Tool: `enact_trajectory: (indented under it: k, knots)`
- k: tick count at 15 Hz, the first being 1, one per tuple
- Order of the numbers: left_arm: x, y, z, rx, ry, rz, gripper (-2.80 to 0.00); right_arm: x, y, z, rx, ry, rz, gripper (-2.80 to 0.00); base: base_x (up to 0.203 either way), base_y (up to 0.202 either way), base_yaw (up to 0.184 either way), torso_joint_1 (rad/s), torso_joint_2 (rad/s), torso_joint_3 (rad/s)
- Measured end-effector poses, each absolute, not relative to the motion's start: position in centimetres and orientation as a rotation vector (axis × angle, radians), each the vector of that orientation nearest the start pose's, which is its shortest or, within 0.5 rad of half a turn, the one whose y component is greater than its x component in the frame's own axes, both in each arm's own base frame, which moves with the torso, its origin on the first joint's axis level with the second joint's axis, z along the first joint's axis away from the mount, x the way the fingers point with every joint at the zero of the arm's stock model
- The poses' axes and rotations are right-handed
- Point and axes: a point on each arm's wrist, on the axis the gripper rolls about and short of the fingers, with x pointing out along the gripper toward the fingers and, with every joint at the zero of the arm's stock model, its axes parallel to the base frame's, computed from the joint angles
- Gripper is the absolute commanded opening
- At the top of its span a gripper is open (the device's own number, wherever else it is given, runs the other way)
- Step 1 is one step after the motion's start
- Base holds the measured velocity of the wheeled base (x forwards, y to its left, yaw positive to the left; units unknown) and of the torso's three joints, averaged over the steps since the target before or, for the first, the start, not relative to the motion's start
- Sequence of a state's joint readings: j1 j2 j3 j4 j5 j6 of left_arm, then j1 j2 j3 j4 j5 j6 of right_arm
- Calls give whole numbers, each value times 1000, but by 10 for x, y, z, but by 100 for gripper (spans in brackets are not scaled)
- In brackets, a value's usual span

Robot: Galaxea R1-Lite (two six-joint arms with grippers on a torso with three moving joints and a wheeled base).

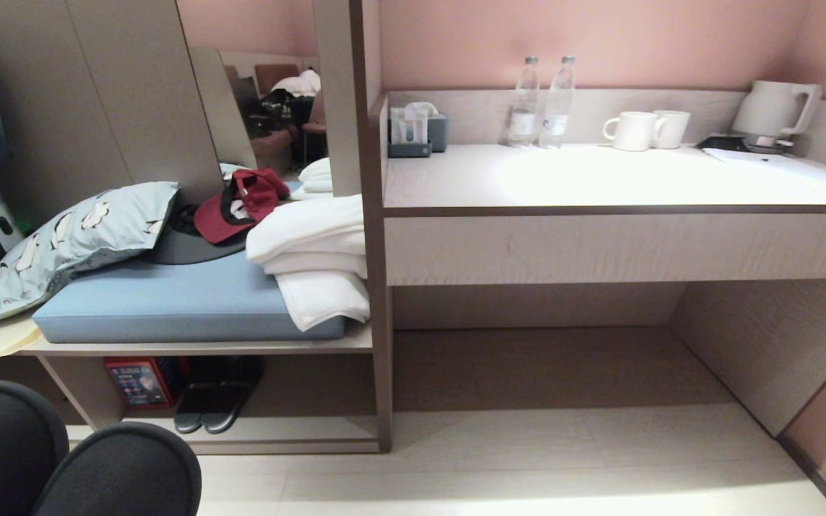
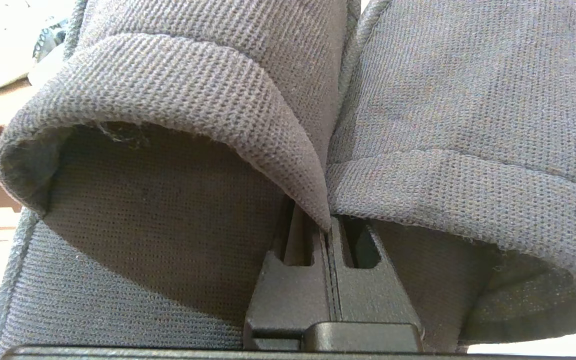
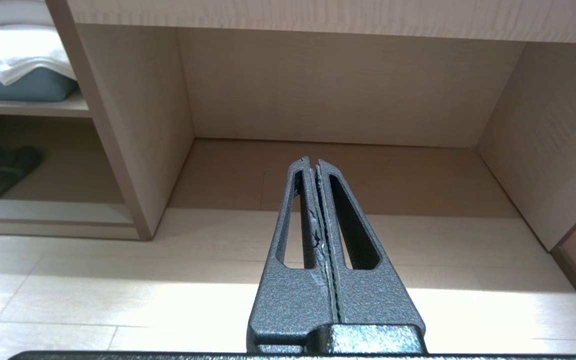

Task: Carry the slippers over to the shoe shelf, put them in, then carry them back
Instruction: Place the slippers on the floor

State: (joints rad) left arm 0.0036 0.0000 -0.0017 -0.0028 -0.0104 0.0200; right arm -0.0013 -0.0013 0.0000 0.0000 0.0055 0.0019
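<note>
The slippers [image 1: 62,459] are up off the floor at the bottom-left of the head view, two rounded black toes side by side. From the left wrist camera you can see why: the left gripper [image 2: 329,227] has its fingers pinched tight together right where the two slippers' inner edges meet, so it's clamped on both slippers at once, and the woven fabric fills nearly the whole view.

The shoe shelf [image 1: 277,430] is the low cubby under the blue bench cushion [image 1: 169,301], left of the desk's knee recess [image 1: 563,358]. It's already got another dark pair [image 1: 216,408] in it, next to a red box [image 1: 142,381]. The carried slippers sit in front of the shelf and to its left, not in it.

The right gripper [image 3: 314,165] holds nothing, fingers pressed together, pointing at the knee recess above the pale floor [image 3: 118,280].

On the cushion: folded white towels [image 1: 312,258], a red cap [image 1: 237,204] and a penguin-print pillow [image 1: 69,244]. The desk top [image 1: 599,179] has two water bottles [image 1: 542,100], two white mugs [image 1: 646,130] and a kettle [image 1: 775,111].
</note>
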Motion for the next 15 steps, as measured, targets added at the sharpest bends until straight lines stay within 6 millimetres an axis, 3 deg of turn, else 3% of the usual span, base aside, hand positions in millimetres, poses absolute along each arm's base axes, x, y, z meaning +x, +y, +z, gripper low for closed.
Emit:
enact_trajectory:
  k: [12, 15]
  knots:
    - [-23, 0, 76, 15, -5, -4, -280, -23, 0, 75, 2, -1, 5, -280, 0, 0, 0, 0, 0, 0]
    - [-23, 0, 76, 16, -5, -4, -280, -23, 0, 75, 1, -1, 5, -280, 0, -123, 5, 2, 1, 8]
